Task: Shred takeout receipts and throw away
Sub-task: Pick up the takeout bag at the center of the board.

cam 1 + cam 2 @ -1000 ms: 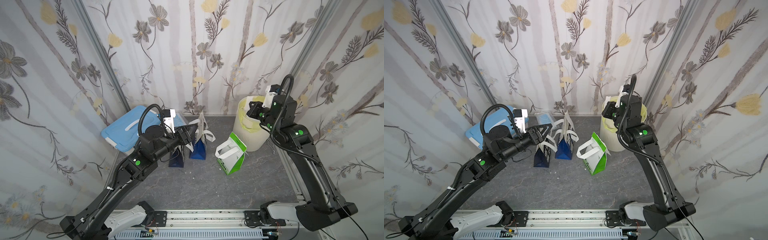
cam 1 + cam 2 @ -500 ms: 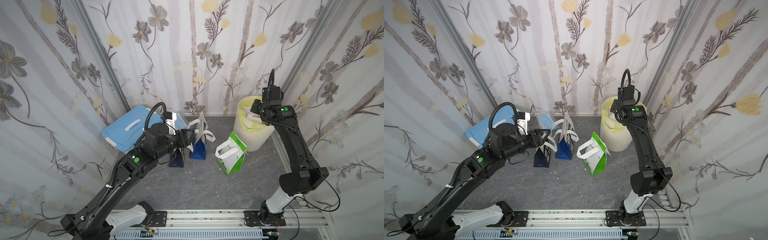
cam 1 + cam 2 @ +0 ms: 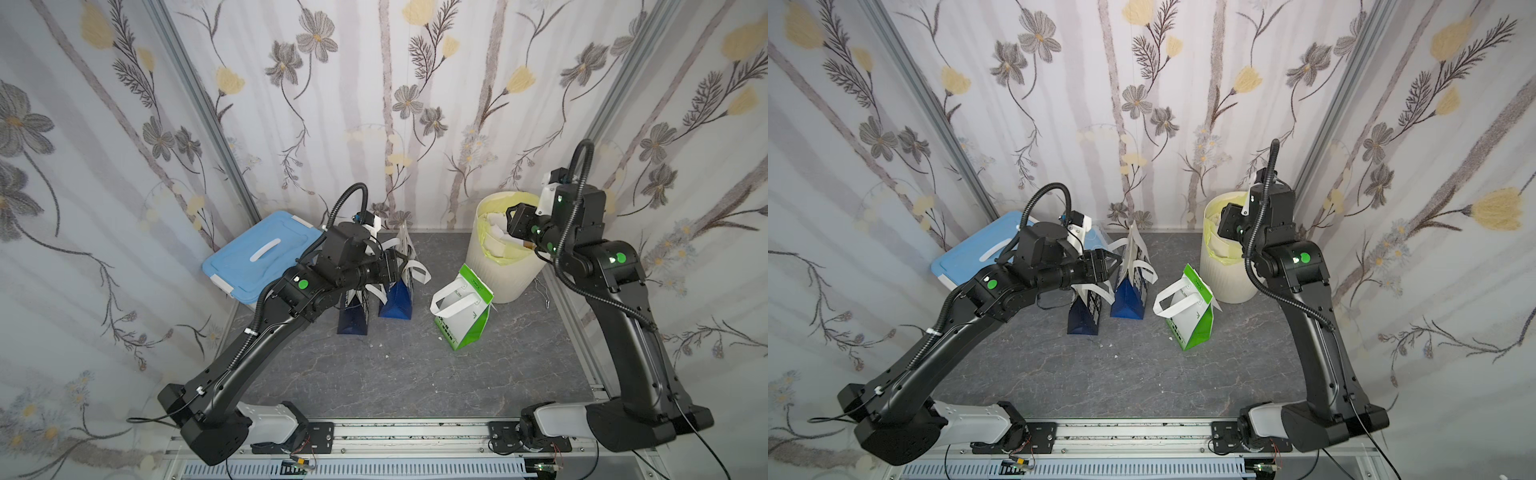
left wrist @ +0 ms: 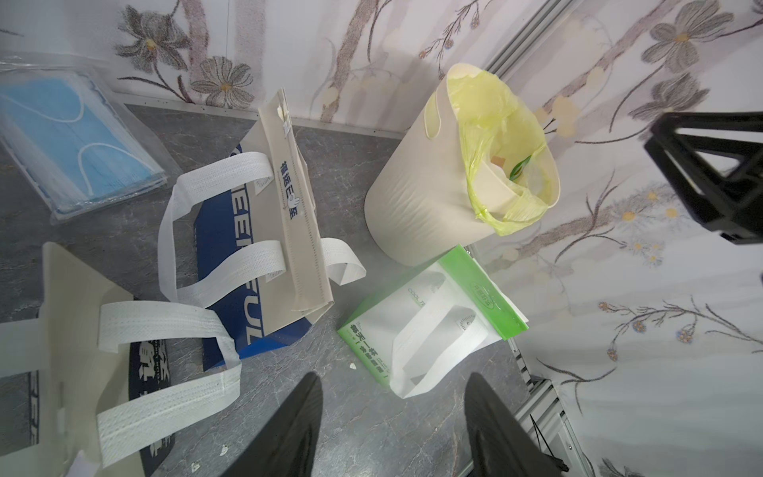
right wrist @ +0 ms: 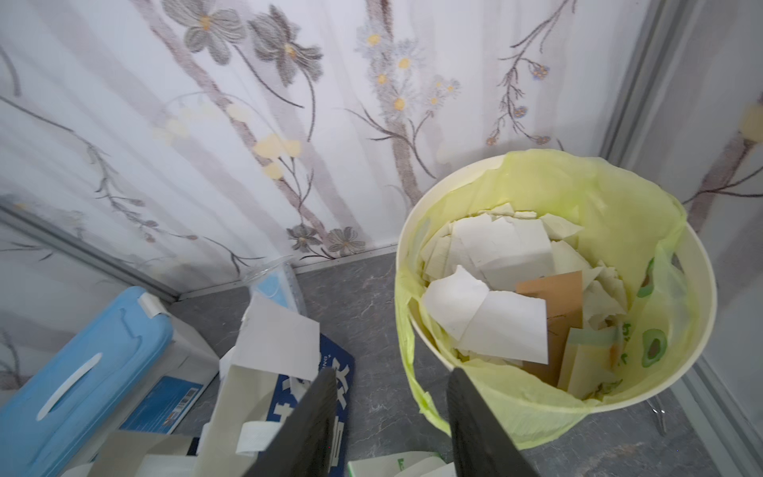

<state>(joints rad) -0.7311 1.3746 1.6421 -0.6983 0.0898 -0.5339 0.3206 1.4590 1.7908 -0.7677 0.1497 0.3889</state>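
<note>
Looking from left to right, we see a blue lidded box [image 3: 266,253], then our left gripper [image 4: 392,378] hanging empty with jaws spread by the tops of two dark blue bags [image 3: 395,299]. A green-and-white bag [image 3: 465,316] stands just beside the cream bin [image 3: 515,282]. Torn white takeout receipts [image 5: 495,314] lie inside its yellow liner [image 5: 619,198]; our right gripper [image 5: 390,371] hovers at the rim, spread and empty.

Bags [image 3: 397,303] and bin [image 3: 494,266] block rear; front floor [image 3: 395,374] free.
</note>
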